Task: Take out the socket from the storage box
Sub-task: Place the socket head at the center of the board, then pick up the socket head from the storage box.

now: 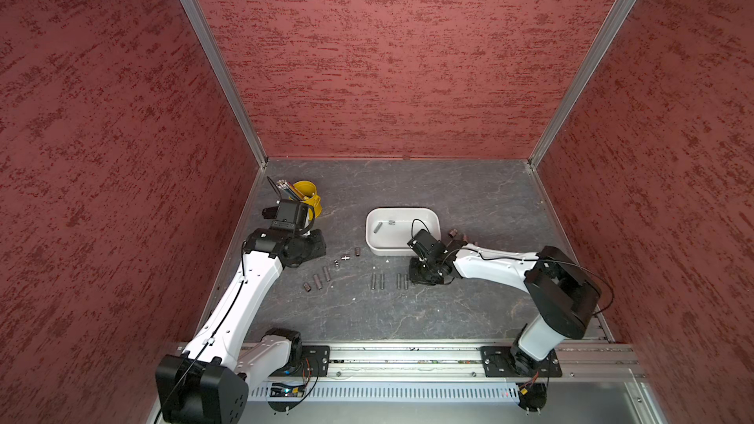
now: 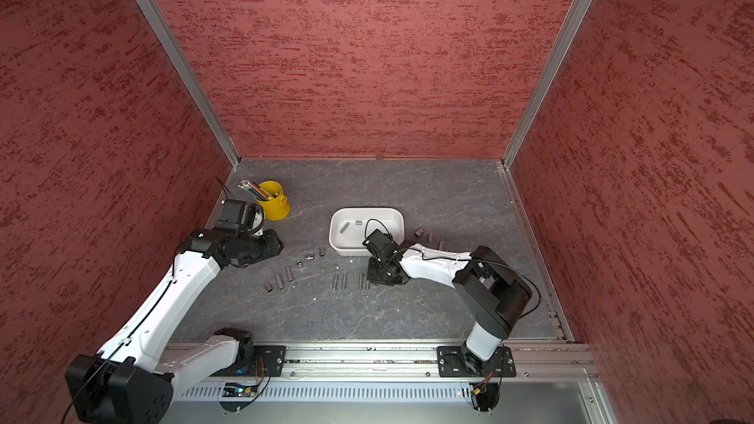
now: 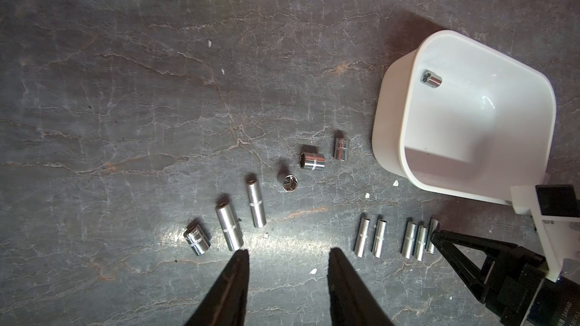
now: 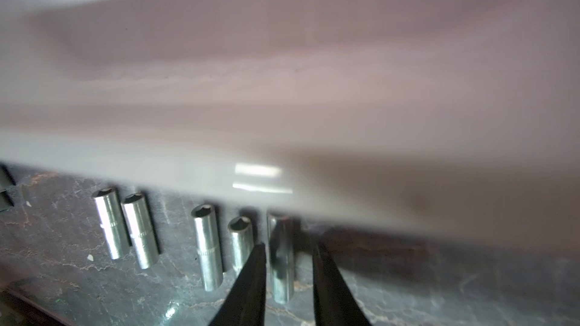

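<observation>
Right wrist view: right gripper (image 4: 288, 244), jaws apart astride long socket (image 4: 282, 277) laid at six o'clock of storage box (image 4: 282, 105), seemingly extending the row (image 4: 207, 246).

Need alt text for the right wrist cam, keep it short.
The right gripper, jaws open, straddles a slim silver socket lying on the dark stone table, at the end of a row with four other sockets. The blurred white wall of the storage box fills most of the view beyond them.
</observation>
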Controlling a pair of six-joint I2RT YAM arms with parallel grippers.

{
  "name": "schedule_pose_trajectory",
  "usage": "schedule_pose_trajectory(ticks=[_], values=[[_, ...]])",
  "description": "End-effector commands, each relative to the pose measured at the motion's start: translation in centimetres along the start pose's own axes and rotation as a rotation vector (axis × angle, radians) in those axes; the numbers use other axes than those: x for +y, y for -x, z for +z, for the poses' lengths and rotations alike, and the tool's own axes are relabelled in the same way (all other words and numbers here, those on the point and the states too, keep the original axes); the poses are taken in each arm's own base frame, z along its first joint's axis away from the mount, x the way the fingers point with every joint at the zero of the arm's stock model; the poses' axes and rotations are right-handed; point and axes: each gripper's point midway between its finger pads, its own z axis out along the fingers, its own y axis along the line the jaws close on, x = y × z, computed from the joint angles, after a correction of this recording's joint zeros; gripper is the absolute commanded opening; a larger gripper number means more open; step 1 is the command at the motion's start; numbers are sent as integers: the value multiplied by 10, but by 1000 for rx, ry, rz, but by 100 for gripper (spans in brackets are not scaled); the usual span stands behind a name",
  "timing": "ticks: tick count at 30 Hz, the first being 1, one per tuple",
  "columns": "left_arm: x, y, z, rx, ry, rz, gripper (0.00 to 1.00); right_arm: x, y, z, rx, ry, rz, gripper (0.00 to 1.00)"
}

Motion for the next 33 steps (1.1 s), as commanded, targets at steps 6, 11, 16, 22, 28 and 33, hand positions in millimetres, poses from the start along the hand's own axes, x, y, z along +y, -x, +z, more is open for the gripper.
schedule_pose_trajectory(ticks=[6,11,16,22,28,33], values=[[-21,7,-8,0,-81,43,46,6,18,-55,-143,14,-72,37],[-86,21,-15,-16,-146,210,45,-10,28,-83,-262,-10,-141,38],[-159,27,13,85,-170,370,44,-45,37,-100,-352,-77,-155,38],[-193,39,86,175,-51,471,41,-67,37,-102,-367,-34,-85,38],[-195,47,142,217,64,498,36,-72,37,-98,-360,-8,-63,37],[-187,46,168,241,132,502,35,-72,38,-93,-339,-9,-58,37]])
